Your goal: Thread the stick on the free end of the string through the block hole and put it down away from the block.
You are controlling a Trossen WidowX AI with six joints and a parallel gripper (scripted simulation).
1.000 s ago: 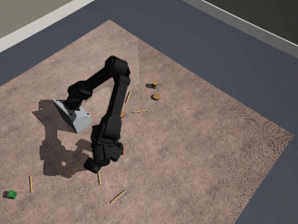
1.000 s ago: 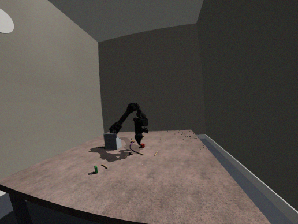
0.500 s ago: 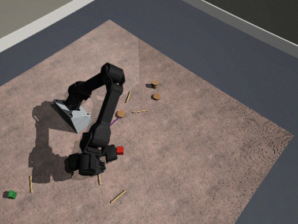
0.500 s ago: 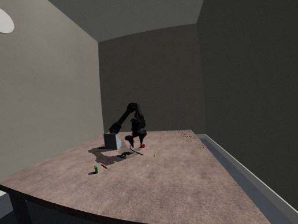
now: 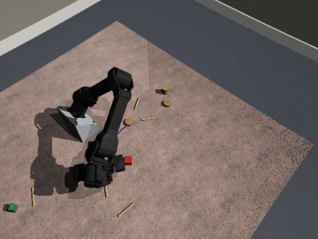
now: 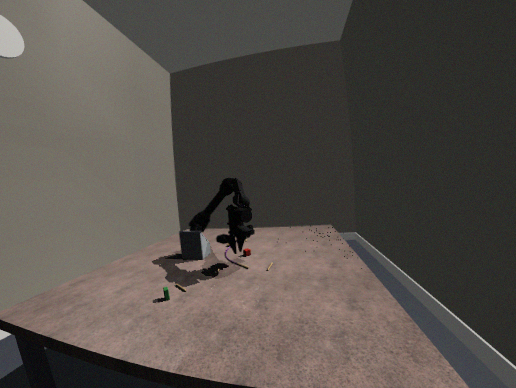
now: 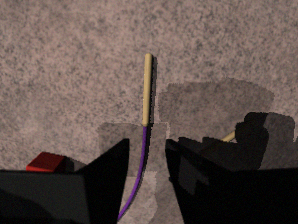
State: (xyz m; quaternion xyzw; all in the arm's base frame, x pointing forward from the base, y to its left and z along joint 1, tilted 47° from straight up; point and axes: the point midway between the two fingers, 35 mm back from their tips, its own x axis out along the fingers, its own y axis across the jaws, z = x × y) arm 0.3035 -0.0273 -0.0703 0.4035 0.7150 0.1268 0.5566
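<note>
The thin wooden stick (image 7: 146, 90) (image 5: 106, 191) lies flat on the table, with the purple string (image 7: 142, 150) (image 5: 121, 130) running from its near end. The string leads back to a round wooden button (image 5: 129, 121). My gripper (image 7: 147, 144) (image 5: 98, 182) (image 6: 239, 250) hovers low over the string, just behind the stick. Its fingers stand apart on either side of the string and hold nothing. A small red block (image 7: 46, 161) (image 5: 127, 160) (image 6: 246, 252) sits beside the left finger. No hole shows in it from these views.
Two more wooden buttons (image 5: 165, 90) (image 5: 167, 103) stand at the back. Loose sticks (image 5: 137, 103) (image 5: 149, 118) (image 5: 126, 209) (image 5: 32, 196) lie about, and one (image 7: 229, 136) peeks out by the right finger. A green block (image 5: 12, 207) (image 6: 166, 293) sits near the front left.
</note>
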